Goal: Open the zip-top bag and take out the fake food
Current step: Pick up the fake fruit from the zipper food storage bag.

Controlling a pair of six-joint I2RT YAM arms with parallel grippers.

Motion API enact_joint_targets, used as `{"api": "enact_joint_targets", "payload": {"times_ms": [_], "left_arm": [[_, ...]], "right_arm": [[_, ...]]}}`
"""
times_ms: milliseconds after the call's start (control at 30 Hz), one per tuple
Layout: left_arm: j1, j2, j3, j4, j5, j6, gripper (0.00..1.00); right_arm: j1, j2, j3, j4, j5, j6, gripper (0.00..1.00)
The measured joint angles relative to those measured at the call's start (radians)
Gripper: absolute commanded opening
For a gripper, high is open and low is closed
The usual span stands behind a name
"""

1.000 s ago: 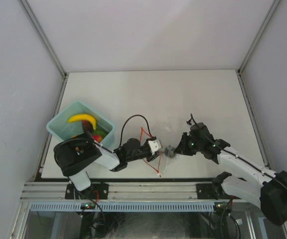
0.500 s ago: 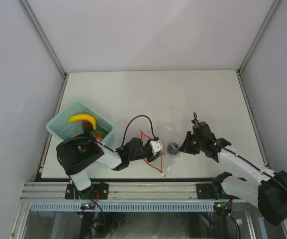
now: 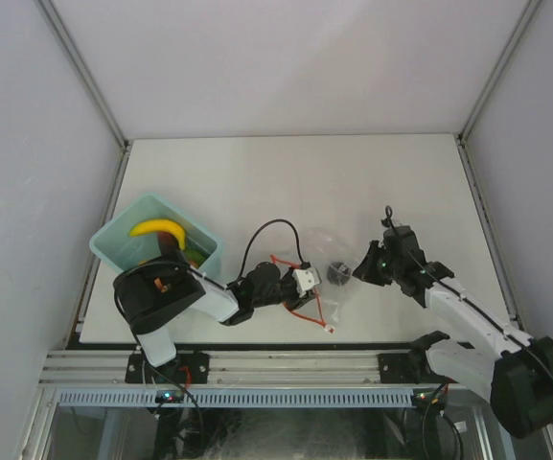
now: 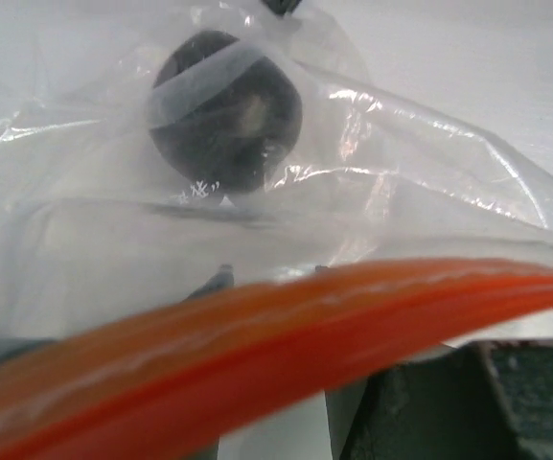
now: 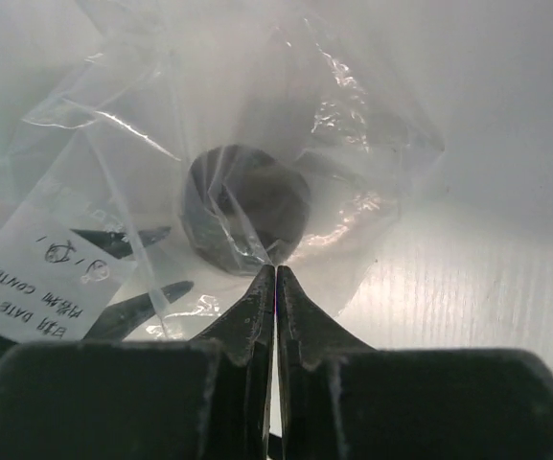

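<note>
Glossy crinkled plastic bag (image 5: 353,115), matt table (image 3: 305,182)

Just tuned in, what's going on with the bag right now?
The left gripper sits at the mouth of the bag, fingers apart under the film, with the red zip strip draped across it. The right gripper is shut, tips against the film beside the dark piece, the one food item visible in the bag. A banana and other pieces lie in the bin.
</note>
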Motion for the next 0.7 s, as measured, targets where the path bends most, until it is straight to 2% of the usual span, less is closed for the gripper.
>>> {"api": "enact_joint_targets", "payload": {"times_ms": [233,400,533,633,700], "left_arm": [[0.006,0.016,0.012,-0.002,0.002,0.0,0.49],[0.021,0.03,0.031,-0.002,-0.006,0.0,0.5],[0.035,0.032,0.048,-0.001,-0.007,0.0,0.49],[0.041,0.033,0.055,0.0,-0.003,-0.001,0.49],[0.043,0.034,0.055,0.0,0.0,-0.001,0.49]], "right_arm": [[-0.005,0.211,0.029,0.064,-0.027,-0.02,0.0],[0.008,0.261,0.038,0.077,-0.06,-0.04,0.04],[0.017,0.217,0.038,0.047,-0.089,-0.062,0.13],[-0.014,0.088,0.038,0.014,-0.109,-0.093,0.28],[-0.045,0.008,0.04,0.013,-0.119,-0.107,0.33]]}}
